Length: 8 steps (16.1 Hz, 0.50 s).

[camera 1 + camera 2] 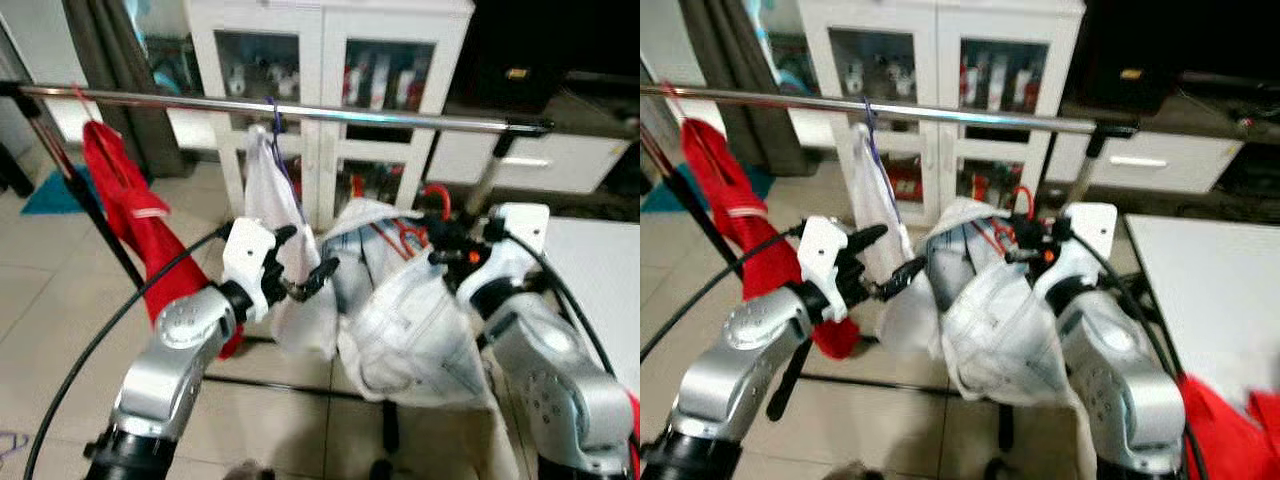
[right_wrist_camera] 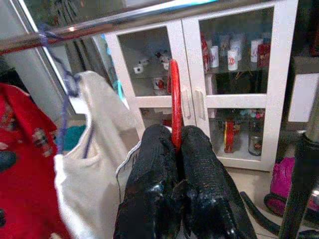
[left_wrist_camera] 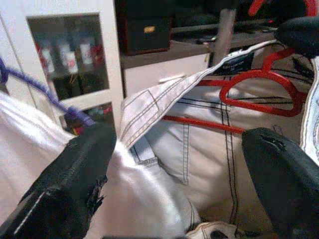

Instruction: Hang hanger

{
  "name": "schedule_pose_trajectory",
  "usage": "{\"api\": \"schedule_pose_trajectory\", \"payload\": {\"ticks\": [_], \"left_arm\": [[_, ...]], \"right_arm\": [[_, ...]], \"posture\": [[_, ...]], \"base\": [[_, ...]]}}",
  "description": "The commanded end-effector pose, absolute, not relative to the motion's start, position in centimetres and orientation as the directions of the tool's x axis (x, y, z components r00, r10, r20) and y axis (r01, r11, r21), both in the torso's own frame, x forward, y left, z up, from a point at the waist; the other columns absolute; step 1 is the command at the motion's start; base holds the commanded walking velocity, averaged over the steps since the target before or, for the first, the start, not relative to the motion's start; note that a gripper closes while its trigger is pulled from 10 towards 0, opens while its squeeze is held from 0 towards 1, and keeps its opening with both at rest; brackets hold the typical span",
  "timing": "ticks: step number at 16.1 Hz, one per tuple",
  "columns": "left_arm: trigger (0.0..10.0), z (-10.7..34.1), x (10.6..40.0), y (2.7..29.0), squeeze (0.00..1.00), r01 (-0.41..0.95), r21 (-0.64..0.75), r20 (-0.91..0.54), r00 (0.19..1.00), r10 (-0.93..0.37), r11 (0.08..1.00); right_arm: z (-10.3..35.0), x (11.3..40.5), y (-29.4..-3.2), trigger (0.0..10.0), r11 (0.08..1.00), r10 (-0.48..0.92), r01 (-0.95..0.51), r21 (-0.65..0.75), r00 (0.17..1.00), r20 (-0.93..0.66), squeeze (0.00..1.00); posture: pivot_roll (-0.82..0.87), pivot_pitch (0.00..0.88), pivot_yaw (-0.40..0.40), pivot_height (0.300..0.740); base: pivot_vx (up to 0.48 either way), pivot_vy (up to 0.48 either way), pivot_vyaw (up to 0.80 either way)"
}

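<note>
A red hanger (image 2: pixel 174 99) carries a white garment with dark stitching (image 1: pixel 410 320). My right gripper (image 2: pixel 175 137) is shut on the hanger's hook and holds it below and in front of the metal rail (image 1: pixel 300 108). My left gripper (image 1: pixel 308 258) is open at the garment's left edge, and its fingers (image 3: pixel 75 184) straddle that edge. A white top (image 1: pixel 270 190) hangs from the rail on a purple hanger (image 1: pixel 277 120), just behind the left gripper. Further left on the rail hangs a red garment (image 1: pixel 130 220).
A white glass-door cabinet (image 1: pixel 330 60) stands behind the rail. The rack's right post (image 1: pixel 495 165) rises beside my right arm. A white table (image 1: pixel 600 260) lies to the right, with red cloth (image 1: pixel 1230 420) at its near corner. Tiled floor lies below.
</note>
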<state>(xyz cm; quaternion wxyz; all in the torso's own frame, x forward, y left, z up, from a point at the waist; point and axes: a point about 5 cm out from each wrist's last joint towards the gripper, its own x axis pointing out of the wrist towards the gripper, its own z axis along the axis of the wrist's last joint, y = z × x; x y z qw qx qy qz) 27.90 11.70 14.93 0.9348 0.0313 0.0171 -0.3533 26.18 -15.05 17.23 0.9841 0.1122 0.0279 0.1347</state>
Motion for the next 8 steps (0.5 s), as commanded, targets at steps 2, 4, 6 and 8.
{"api": "schedule_pose_trajectory", "payload": {"ticks": [2, 4, 6, 8], "left_arm": [[10.0, 15.09, 27.75, 11.56, 0.00, 0.664, 0.053, -0.045, 0.748, -0.663, 0.746], [10.0, 15.04, 27.67, 11.58, 0.00, 0.667, 0.042, -0.046, 0.745, -0.665, 0.744], [10.0, 15.09, 27.68, 11.55, 0.00, 0.670, 0.033, -0.043, 0.743, -0.668, 0.742], [10.0, 15.09, 27.65, 11.54, 0.00, 0.672, 0.030, -0.042, 0.741, -0.670, 0.740]], "right_arm": [[18.84, 26.07, -14.75, 10.0, 0.938, 0.284, -0.287, 0.194, 0.958, 0.047, 0.00], [18.59, 25.85, -14.62, 10.0, 0.937, 0.299, -0.301, 0.179, 0.953, 0.038, 0.00], [18.30, 25.67, -14.59, 10.0, 0.935, 0.307, -0.306, 0.181, 0.951, 0.023, 0.00], [18.24, 25.57, -14.61, 10.0, 0.934, 0.310, -0.308, 0.184, 0.951, 0.019, 0.00]], "posture": [[-0.03, 0.000, 0.003, 0.740], [-0.03, 0.000, 0.003, 0.740], [-0.03, 0.000, 0.004, 0.740], [-0.03, 0.000, 0.004, 0.740]], "base": [[0.000, 0.000, 0.00], [0.000, 0.000, 0.00], [0.000, 0.141, 0.00], [0.000, 0.362, -0.28]]}}
